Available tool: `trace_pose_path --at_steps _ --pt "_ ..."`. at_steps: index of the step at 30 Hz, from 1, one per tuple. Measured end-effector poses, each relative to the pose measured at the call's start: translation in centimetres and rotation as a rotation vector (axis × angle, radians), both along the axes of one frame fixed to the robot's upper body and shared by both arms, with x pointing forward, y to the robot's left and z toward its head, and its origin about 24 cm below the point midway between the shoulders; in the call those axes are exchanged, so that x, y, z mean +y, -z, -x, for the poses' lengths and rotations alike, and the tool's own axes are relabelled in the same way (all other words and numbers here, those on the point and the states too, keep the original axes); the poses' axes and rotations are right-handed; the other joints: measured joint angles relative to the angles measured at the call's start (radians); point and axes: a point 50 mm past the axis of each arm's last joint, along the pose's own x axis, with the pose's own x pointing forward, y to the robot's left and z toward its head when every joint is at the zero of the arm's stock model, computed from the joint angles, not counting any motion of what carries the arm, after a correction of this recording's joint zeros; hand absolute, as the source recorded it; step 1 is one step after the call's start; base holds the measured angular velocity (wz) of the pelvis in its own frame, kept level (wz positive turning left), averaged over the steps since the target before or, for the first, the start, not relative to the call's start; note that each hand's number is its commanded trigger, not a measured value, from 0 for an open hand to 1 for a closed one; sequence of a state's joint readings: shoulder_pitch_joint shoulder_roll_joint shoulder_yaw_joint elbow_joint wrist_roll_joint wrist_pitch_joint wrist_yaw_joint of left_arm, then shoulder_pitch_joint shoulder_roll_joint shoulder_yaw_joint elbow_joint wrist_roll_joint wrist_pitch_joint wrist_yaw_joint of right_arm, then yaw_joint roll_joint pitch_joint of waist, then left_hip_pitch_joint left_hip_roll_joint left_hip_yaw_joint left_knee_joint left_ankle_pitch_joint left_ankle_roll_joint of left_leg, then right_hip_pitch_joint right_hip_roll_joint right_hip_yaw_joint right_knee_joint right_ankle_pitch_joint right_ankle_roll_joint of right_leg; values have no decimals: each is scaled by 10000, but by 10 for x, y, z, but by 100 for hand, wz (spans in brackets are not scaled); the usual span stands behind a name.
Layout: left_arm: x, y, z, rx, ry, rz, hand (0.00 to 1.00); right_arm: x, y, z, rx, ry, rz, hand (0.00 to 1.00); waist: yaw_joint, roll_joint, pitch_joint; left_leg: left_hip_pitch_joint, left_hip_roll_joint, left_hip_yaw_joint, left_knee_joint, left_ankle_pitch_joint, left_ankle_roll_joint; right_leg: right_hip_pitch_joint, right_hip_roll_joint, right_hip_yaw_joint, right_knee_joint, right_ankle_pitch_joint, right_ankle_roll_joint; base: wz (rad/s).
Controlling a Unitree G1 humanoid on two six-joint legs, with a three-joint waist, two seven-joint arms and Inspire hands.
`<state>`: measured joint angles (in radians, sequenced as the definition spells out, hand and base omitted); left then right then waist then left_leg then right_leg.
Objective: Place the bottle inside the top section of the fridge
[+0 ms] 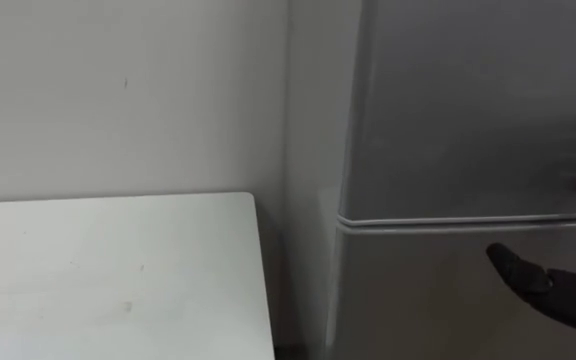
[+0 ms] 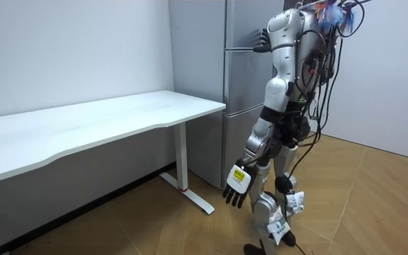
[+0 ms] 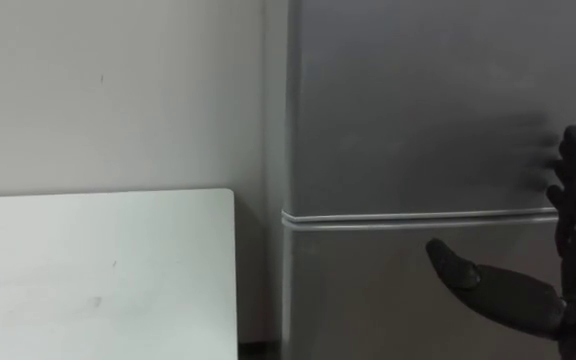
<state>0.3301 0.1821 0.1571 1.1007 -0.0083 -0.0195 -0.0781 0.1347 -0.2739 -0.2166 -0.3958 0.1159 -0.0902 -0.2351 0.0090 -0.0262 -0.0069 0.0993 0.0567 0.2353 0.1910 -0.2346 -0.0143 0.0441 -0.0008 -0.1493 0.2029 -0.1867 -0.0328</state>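
Left of the closed fridge (image 2: 241, 85) stands a white table (image 1: 118, 270); where the bottle is I cannot tell. The left hand (image 2: 236, 188) hangs slack and empty; the right hand (image 3: 573, 240), fingers spread, hovers at the fridge's door seam (image 3: 408, 216) and should hook the upper door (image 3: 418, 110) by its edge.

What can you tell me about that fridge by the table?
The fridge is tall and grey, with a smooth, metal-looking front. Two thin bright seams split it into three doors, all shut. It stands upright by the wall, close beside the white table. The robot's open right hand hovers before it at seam height; whether it touches is unclear.
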Motion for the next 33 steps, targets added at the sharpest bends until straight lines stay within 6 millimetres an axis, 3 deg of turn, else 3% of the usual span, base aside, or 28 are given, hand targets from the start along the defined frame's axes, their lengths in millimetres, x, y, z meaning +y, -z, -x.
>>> trace_pose_path --at_steps 8,13,21,26,33 --pt "1 0 10 281 -257 -38 0 -10 8 0 -16 -205 -1049 0 -156 -75 55 81 -7 -241 132 -1 -1 297 -34 -186 -162 -9 6 10" --pt "3 -1 15 349 -480 -176 0 -23 13 2 74 364 -1280 0 -167 -184 43 63 -11 -263 109 -4 -3 279 -42 -264 -154 2 13 2" --pt "1 -1 23 574 -885 -95 0 -53 15 12 50 2740 -1082 0 -368 -118 -12 -14 -21 -292 130 -4 0 254 -72 -415 -159 8 23 3" --pt "3 -2 23 506 -979 -151 0 -69 10 22 -426 4080 -1232 0 -488 -96 28 -14 -26 -258 131 -2 -2 228 -76 -394 -170 -22 28 0" --pt "5 -3 11 63 -890 -249 0 -85 14 37 -575 5633 -1546 0 -690 -318 34 20 -23 -203 128 1 -7 217 -66 -304 -175 -54 24 -2"
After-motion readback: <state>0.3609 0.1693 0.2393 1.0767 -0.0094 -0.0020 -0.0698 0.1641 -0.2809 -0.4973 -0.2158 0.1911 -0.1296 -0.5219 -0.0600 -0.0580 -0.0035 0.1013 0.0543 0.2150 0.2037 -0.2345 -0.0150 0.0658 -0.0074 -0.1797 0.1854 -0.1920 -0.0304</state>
